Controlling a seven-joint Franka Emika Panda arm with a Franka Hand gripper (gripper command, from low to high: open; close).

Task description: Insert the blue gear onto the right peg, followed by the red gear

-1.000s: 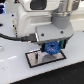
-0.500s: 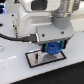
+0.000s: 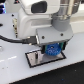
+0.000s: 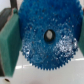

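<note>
- One thing has shifted that I can make out since a second ago: my arm has lowered slightly toward the plate, blue gear a little lower with it.
- At the exterior view's left, a black cable [image 3: 12, 39] curves in toward my wrist across the white table [image 3: 15, 70].
- Below it lies the grey black-framed plate [image 3: 34, 59], its left part bare but for a dark upright peg.
- Toward the right, my gripper [image 3: 52, 50] hangs just above the plate, clenched on the blue gear [image 3: 53, 49], which shows between my fingers.
- From the wrist view, the blue gear [image 4: 48, 36] fills the frame, its dark centre hole visible, with one green pad [image 4: 10, 42] pressed against its toothed rim.
</note>
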